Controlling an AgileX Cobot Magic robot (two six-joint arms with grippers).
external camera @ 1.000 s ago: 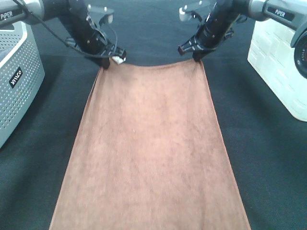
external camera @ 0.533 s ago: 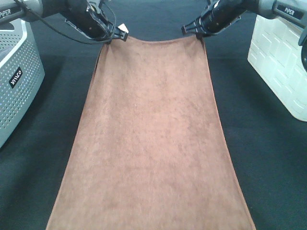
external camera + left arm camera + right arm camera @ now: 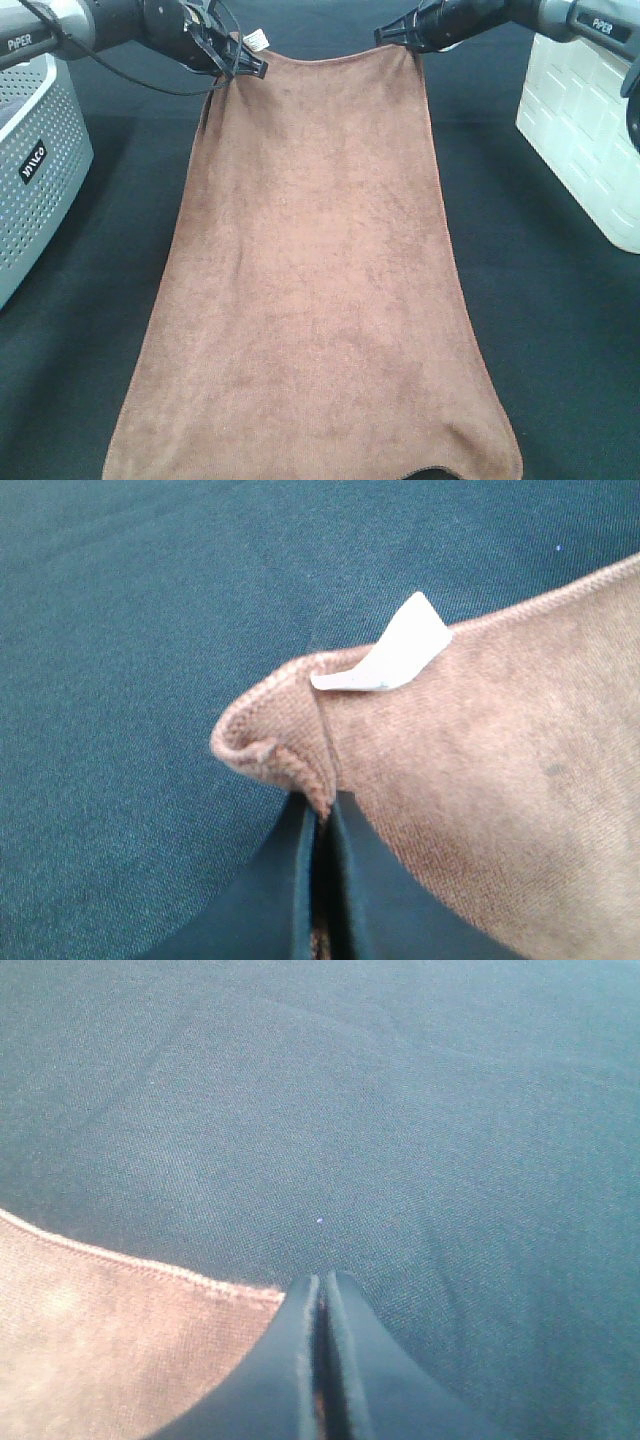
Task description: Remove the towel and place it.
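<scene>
Towel [image 3: 315, 270] between grey basket [image 3: 35, 170], white bin [image 3: 585, 130]

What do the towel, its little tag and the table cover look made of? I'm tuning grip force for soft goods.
The towel looks like brown terry cloth: fuzzy matte nap, stitched hem. Its tag seems a thin, smooth white woven or paper label, standing stiffly. The table cover looks like dark, matte, finely woven fabric.

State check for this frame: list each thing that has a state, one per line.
towel: held up by two far corners, spread flat
tag: sticking out at the left-held corner
left gripper: shut on towel corner
right gripper: shut on towel corner
grey basket: upright, inside hidden
</scene>
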